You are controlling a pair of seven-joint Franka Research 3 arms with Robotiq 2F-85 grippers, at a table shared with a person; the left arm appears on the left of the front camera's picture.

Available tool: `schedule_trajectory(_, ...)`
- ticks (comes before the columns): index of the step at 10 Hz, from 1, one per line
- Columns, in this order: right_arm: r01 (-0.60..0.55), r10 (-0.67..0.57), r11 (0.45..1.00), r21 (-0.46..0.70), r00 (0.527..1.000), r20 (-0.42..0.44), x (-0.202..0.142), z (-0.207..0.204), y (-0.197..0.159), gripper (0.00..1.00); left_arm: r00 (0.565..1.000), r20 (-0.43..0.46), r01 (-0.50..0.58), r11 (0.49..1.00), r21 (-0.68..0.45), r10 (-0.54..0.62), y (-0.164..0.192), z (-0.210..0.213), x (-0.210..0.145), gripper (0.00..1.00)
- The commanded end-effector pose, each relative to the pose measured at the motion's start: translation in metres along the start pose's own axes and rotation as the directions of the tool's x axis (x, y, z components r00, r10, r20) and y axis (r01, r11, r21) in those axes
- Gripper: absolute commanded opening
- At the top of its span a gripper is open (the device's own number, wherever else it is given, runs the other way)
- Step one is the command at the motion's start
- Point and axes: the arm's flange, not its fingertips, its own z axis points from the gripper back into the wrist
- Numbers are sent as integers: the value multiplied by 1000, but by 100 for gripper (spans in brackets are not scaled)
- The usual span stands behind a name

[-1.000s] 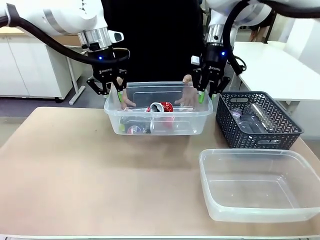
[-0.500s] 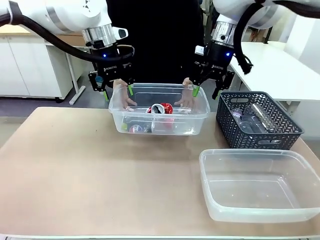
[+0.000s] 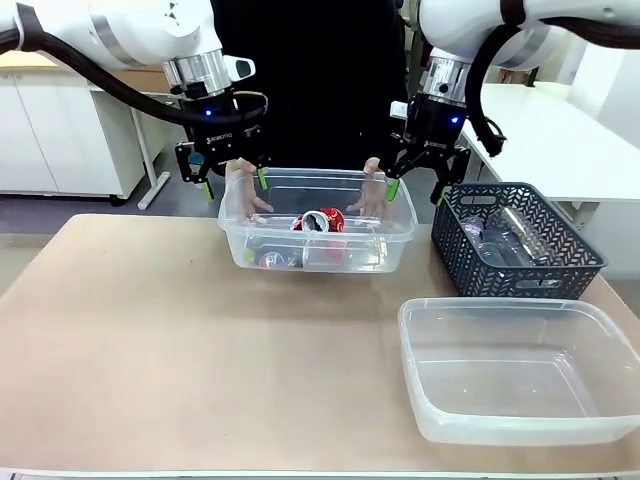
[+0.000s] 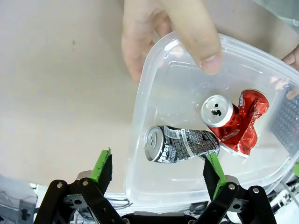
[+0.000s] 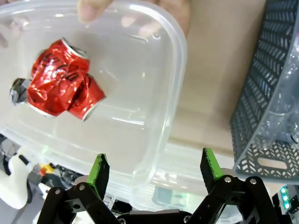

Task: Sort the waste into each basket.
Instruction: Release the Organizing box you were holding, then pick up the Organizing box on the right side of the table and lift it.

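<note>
Two crushed red cans (image 3: pixel 325 218) and a dark-printed silver can (image 4: pixel 182 142) lie in the small clear tub (image 3: pixel 400 238) at the table's far side, with a person's hands (image 3: pixel 375 196) on its rim. The bottles (image 3: pixel 500 236) are in the grey basket (image 3: pixel 520 265). Sorting looks near done. Left gripper (image 3: pixel 234 184) and right gripper (image 3: pixel 416 190) hover at the tub's ends, fingers apart, empty. The silver can is plain from the left wrist, murky from the front.

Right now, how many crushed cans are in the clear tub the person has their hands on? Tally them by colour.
Red crushed cans: 2
Silver-and-black crushed can: 1
Total in the clear tub: 3
</note>
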Motion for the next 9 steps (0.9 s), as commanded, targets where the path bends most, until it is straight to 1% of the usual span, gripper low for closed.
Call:
schedule_trajectory(1, -2, 2, 1000, 15, 1000, 7, -1, 5, 2, 100, 1000, 2, 0, 1000, 0, 0, 0, 2, -1, 100)
schedule_trajectory(5, -2, 2, 1000, 15, 1000, 7, -1, 5, 2, 100, 1000, -1, 0, 1000, 0, 0, 0, 0, 0, 100)
schedule_trajectory(6, -1, 1, 1000, 3, 1000, 1, 0, 1, 1, 100, 999, 28, 36, 999, -28, -35, -18, 17, -18, 100)
schedule_trajectory(7, -20, 19, 1000, 23, 999, 27, -48, 18, -9, 100, 996, 62, -54, 991, -126, 62, -50, 27, -35, 100)
schedule_trajectory(8, -31, 31, 1000, -3, 999, 44, -109, 34, -26, 100, 1000, 16, 2, 990, -140, 0, -74, 35, -68, 100)
schedule_trajectory(9, -3, 6, 999, -41, 997, 81, -160, 43, -44, 100, 998, 15, 58, 989, -135, -57, -81, 45, -101, 100)
